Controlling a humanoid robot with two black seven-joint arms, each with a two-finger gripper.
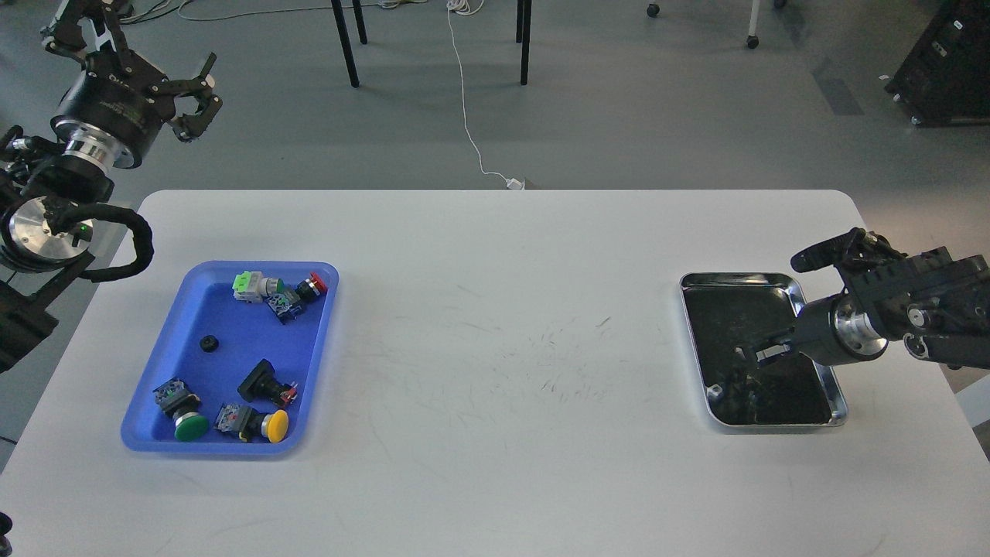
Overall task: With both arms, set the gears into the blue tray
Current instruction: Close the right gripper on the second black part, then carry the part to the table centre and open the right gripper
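Observation:
One small black gear [207, 343] lies on the floor of the blue tray [223, 317] at the table's left, among several push-button switches. My left gripper [199, 99] hangs open and empty, high above and beyond the table's far-left corner. Over the middle of the steel tray [739, 277] at the right, my right gripper [756, 355] points left. Its dark fingers blend into the tray's dark bottom. I cannot make out whether a gear sits between them.
Switches with green [191, 425], yellow [277, 425] and red [317, 281] caps lie in the blue tray. A small shiny reflection [715, 391] shows in the steel tray's near-left part. Black table legs [346, 42] and a white cable [464, 93] stand beyond the table.

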